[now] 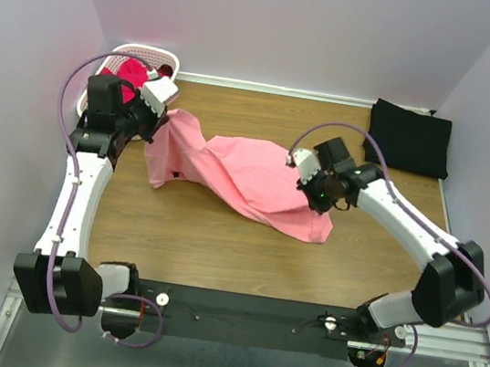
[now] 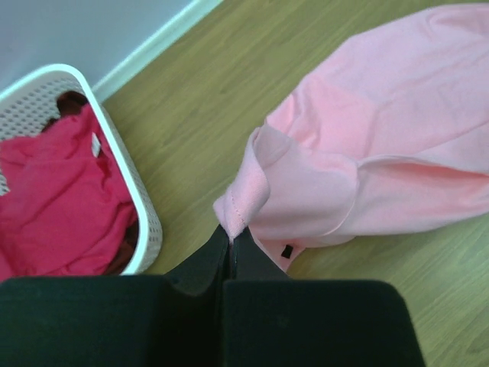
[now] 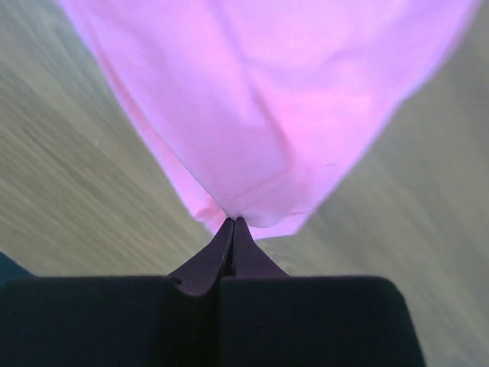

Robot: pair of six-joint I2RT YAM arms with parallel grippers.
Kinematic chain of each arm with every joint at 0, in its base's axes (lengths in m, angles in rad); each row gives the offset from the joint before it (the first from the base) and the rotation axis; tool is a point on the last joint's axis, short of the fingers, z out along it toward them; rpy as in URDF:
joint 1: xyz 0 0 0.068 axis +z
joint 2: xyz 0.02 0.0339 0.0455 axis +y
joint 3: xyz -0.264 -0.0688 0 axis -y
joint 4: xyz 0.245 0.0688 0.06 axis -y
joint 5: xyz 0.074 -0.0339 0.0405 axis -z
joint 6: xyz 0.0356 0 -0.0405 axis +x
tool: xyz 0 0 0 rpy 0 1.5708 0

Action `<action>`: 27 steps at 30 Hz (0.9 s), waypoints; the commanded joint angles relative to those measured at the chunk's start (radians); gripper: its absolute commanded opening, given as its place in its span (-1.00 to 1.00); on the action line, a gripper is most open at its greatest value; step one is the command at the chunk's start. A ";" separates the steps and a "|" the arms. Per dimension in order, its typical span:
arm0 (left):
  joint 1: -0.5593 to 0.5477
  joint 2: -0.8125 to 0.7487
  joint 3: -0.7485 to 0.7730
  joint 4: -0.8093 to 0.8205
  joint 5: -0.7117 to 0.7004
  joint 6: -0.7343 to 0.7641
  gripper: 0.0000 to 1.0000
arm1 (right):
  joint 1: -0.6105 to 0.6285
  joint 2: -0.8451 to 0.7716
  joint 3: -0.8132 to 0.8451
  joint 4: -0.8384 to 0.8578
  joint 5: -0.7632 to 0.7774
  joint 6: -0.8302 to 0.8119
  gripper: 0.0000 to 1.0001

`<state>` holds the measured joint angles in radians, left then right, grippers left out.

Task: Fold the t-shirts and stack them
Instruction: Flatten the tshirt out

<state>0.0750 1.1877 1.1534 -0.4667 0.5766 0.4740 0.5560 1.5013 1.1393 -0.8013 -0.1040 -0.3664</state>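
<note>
**Operator A:** Where did we locate the salmon-pink t-shirt point(image 1: 246, 179)?

**Operator B:** We located it in loose folds across the middle of the wooden table point(image 1: 216, 253), stretched between the two arms, with its left end lifted off the surface.

**Operator A:** How did we record the tools?

**Operator B:** We recorded the left gripper point(image 2: 231, 238) pinched tight on a hemmed edge of the shirt, near the white basket point(image 2: 122, 164). The right gripper point(image 3: 233, 223) was likewise clamped on a fold at the shirt's right side.

**Operator A:** And the other garments?

**Operator B:** We saw magenta-red t-shirts point(image 2: 61, 199) heaped in the basket, and the black t-shirt point(image 1: 408, 139) lying folded at the far right corner.
</note>
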 commanded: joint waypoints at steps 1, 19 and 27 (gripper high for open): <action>0.006 -0.043 0.115 0.016 0.008 -0.067 -1.00 | -0.063 -0.096 0.115 -0.003 0.089 -0.025 -0.99; 0.012 -0.275 0.273 0.102 -0.138 -0.242 -1.00 | -0.271 -0.294 0.480 0.046 0.269 -0.014 -0.99; 0.011 0.001 0.345 0.230 -0.023 -0.284 -1.00 | -0.326 -0.075 0.591 0.285 0.276 -0.103 -0.99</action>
<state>0.0776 1.0328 1.4700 -0.3214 0.5148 0.2306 0.2756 1.2995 1.7199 -0.6632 0.1375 -0.4202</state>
